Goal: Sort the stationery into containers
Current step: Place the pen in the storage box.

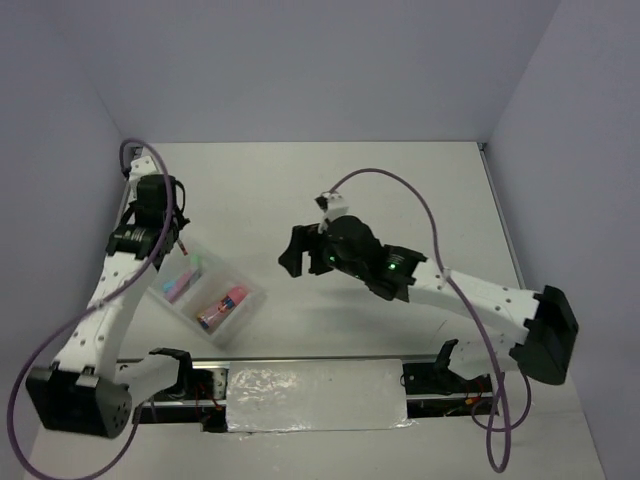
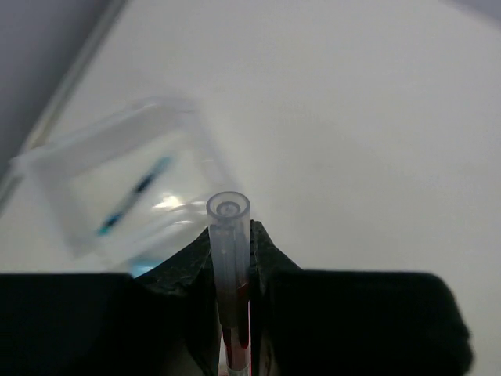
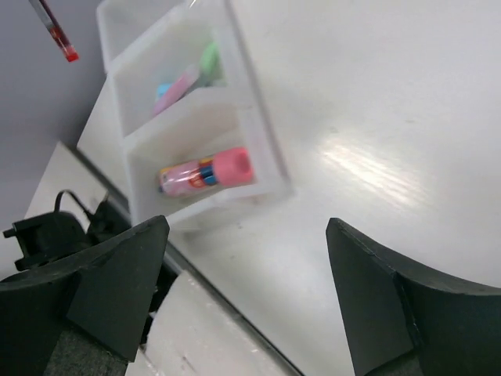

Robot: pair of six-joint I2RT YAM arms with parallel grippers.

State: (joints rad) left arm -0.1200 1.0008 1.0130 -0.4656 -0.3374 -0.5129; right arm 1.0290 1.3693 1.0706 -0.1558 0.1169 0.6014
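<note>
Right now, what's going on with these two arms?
The left hand is shut on a red pen and holds it in the air by a clear tray. The tray already has a blue pen in one compartment, highlighters in the middle one and a pink tube in the third. The right hand is open and empty, off to the tray's side.

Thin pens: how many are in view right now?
2. The red pen is gripped in the left end effector near the tray; the blue pen lies inside a tray compartment. More may be hidden.
</note>
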